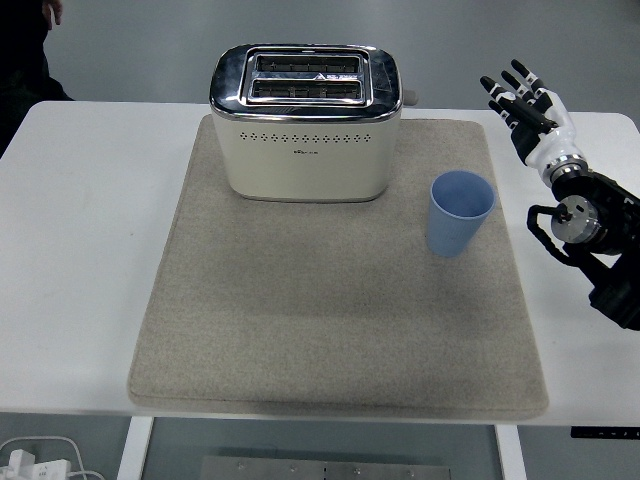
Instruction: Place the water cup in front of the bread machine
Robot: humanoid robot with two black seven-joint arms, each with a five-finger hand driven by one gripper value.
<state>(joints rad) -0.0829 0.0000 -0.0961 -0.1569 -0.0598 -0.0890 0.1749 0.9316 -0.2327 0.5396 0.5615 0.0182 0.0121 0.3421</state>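
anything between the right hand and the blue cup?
Nothing. In the head view, only bare mat and white table lie between the open right hand and the upright blue cup.

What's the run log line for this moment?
right hand: open, right of cup | blue cup: upright on mat, ungrasped | toaster: rear of mat
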